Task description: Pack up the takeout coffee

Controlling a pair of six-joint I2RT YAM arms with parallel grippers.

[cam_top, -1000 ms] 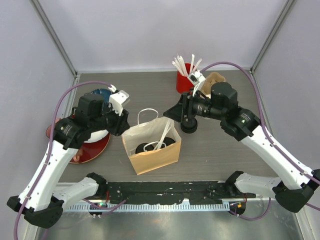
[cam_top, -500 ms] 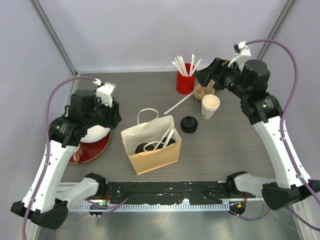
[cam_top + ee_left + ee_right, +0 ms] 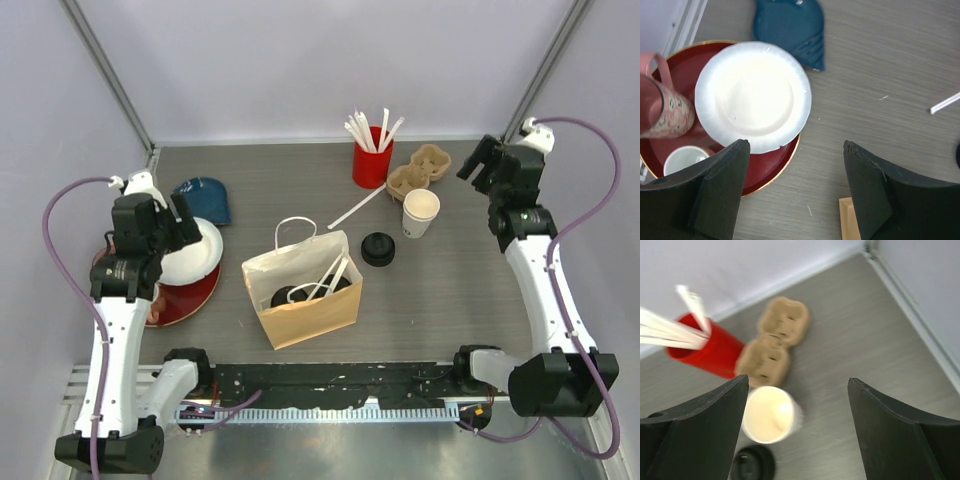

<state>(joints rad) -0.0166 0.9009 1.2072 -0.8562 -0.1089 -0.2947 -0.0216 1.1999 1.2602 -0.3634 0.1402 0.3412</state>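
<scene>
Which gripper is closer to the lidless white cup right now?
Right. The right gripper hangs just beyond the lidless white cup, toward the far right corner. The left gripper is across the table, over the white plate.

The setting is a robotics lab test cell, not a real café or kitchen. Plain pale walls held by bare metal posts box in a grey wood-grain table. A left arm and a right arm, both white, rise from a black mounting rail at the near edge and trail purple cables. The café items look like staged props: a paper bag, a red cup of straws, a cardboard cup carrier and a red tray of dishes.
</scene>
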